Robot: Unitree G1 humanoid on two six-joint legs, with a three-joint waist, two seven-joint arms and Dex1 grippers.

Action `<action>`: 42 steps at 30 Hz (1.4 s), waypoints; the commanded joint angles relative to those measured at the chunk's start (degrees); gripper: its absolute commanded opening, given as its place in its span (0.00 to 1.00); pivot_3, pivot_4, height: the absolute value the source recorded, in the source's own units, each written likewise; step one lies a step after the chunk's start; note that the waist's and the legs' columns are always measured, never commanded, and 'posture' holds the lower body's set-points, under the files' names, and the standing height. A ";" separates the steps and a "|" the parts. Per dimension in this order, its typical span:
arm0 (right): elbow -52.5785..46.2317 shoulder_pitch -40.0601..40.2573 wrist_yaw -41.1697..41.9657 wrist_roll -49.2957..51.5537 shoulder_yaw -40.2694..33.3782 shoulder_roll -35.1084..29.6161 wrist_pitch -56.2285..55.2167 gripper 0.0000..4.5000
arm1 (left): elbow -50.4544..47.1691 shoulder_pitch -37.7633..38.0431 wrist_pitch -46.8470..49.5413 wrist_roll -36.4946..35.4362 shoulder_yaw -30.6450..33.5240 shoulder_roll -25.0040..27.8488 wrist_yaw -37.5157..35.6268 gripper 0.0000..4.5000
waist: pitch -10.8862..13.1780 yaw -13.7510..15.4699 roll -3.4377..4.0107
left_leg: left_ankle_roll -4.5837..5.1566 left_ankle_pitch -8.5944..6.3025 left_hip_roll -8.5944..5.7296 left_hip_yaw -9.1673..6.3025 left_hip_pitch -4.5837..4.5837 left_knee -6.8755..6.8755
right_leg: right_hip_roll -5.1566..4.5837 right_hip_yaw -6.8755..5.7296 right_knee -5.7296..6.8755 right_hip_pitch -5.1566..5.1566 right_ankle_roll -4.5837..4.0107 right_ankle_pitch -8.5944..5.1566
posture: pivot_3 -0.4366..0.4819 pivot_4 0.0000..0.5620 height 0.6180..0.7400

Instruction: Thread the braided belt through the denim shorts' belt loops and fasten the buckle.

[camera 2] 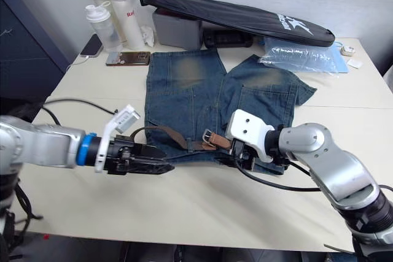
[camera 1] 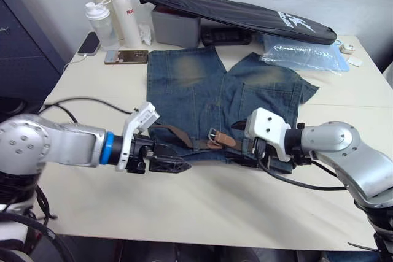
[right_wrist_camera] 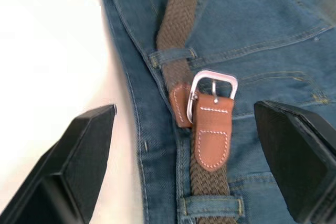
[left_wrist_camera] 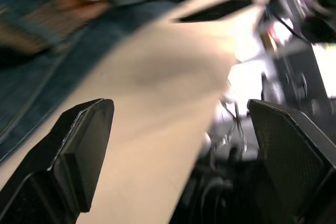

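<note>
Lying flat on the pale cream counter (camera 1: 202, 207), the faded blue denim shorts (camera 1: 209, 90) have their waistband at the near edge and their legs pointing far, with yellowish worn patches on both. The dark-brown braided belt (right_wrist_camera: 176, 51) runs along the waistband under narrow blue denim belt loops (right_wrist_camera: 170, 56), and its silver rectangular buckle (right_wrist_camera: 212, 90) sits unfastened near the middle, a tan leather tip lying beside it. Part of the waistband's right end is hidden behind the right hand, and the belt's left end bows up off the denim in a loose arc before it goes out of sight behind the left hand.

The left hand (camera 2: 150, 161) hovers at the near left corner of the shorts; its wrist view, blurred, shows both black fingers (left_wrist_camera: 79, 150) spread wide with nothing between them. The right hand (right_wrist_camera: 194, 166) is poised over the waistband just right of the buckle, fingers likewise wide apart and empty.

At the far left stand three bottles (camera 1: 116, 13), with two phones (camera 1: 126, 57) lying beside them. A long black bag (camera 1: 239, 13) rests across a grey box (camera 1: 175, 27), and a clear plastic bag (camera 1: 304, 55) lies to the far right; what these hold cannot be made out.
</note>
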 commanded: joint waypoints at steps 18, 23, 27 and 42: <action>10.30 7.30 -9.97 -30.71 10.29 8.14 -26.39 0.30 | 15.37 -14.64 -30.66 60.49 -17.56 -1.59 -44.98 1.00 | 0.06 -0.75 -0.25 | 0.09 0.11 0.13 0.21 0.01 -0.04 | 0.16 0.41 0.40 -0.19 0.10 0.05 | 0.48 0.27 1.00; 10.11 8.12 -9.32 -31.88 9.01 9.97 -26.58 0.30 | 16.74 -14.96 -30.58 63.75 -17.09 -3.13 -47.14 1.00 | 0.06 -0.96 -0.25 | 0.09 0.11 0.19 0.19 0.07 0.01 | 0.22 0.40 0.60 -0.22 0.10 0.05 | 0.48 0.27 1.00; 8.61 9.80 -9.14 -32.72 8.47 10.19 -26.92 0.30 | 16.71 -14.47 -30.14 65.09 -16.69 -3.71 -48.44 1.00 | 0.06 -0.93 -0.25 | 0.09 0.11 0.18 0.19 0.08 0.06 | 0.21 0.43 0.73 -0.22 0.11 0.05 | 0.48 0.27 1.00; 14.46 9.49 -12.68 -37.32 6.75 13.52 -37.00 0.30 | 13.05 -11.99 -29.42 67.27 -15.45 -3.78 -52.47 1.00 | 0.06 -0.90 -0.26 | 0.09 0.11 0.17 0.17 0.09 0.25 | 0.27 0.43 1.08 -0.21 0.13 0.06 | 0.48 0.27 1.00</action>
